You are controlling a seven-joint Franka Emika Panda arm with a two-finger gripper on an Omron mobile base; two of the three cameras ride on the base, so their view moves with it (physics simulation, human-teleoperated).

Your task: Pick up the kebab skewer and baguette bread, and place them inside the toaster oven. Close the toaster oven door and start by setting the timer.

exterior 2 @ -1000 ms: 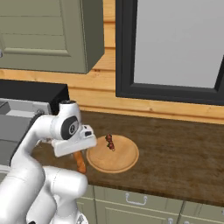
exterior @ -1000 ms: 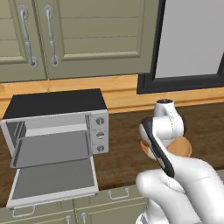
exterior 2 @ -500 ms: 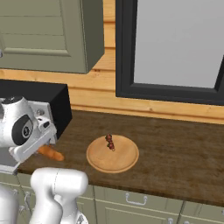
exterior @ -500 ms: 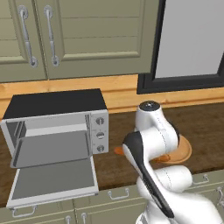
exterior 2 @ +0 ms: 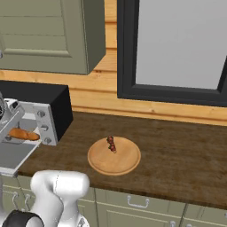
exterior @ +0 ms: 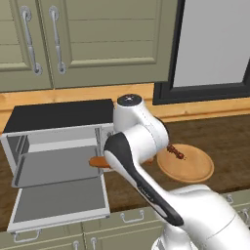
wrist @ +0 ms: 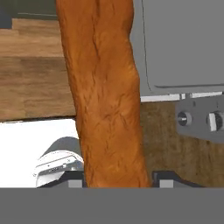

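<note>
Hand (wrist: 116, 183) gripping baguette bread (wrist: 105, 92), unlabeled

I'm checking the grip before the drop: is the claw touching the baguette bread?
Touching. In the hand view the baguette bread rises straight from between the claw tips, filling the gap between them.

The baguette bread (wrist: 107, 96) is orange-brown (crackly crust), the kebab skewer (exterior 2: 111, 143) dark red-brown on a tan wooden plate (exterior 2: 124, 164), the toaster oven (exterior: 53, 114) silver with a black top.
</note>
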